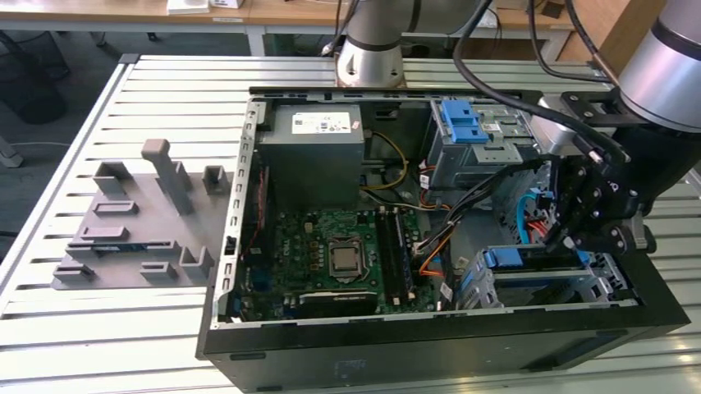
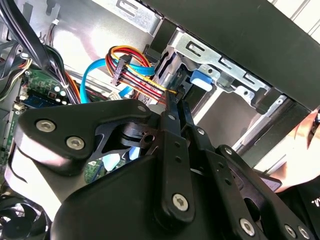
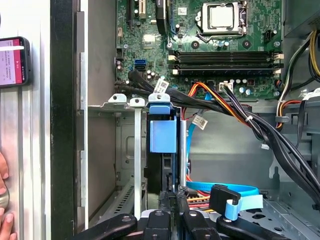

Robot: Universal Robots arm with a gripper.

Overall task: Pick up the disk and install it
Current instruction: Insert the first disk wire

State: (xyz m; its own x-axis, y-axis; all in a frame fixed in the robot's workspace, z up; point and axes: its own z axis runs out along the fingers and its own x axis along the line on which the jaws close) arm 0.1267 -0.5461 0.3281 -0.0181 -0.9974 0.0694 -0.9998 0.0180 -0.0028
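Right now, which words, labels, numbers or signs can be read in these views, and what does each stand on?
No text reads clearly enough to quote.
white sticker on the grey box: print too small to read.
phone screen, first wrist view: lines of text, blurred.
white cable tags: too small.
black sleeve, second wrist view: white letters cut off at the picture's edge.

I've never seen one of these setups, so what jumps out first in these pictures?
Probably the open black computer case lying on a slatted metal table, its green motherboard exposed. At the exterior view's right, the robot's black claw reaches down into the case, beside a silver drive cage with a blue plastic latch. On the exterior view's left sits a grey plastic fixture with upright posts.
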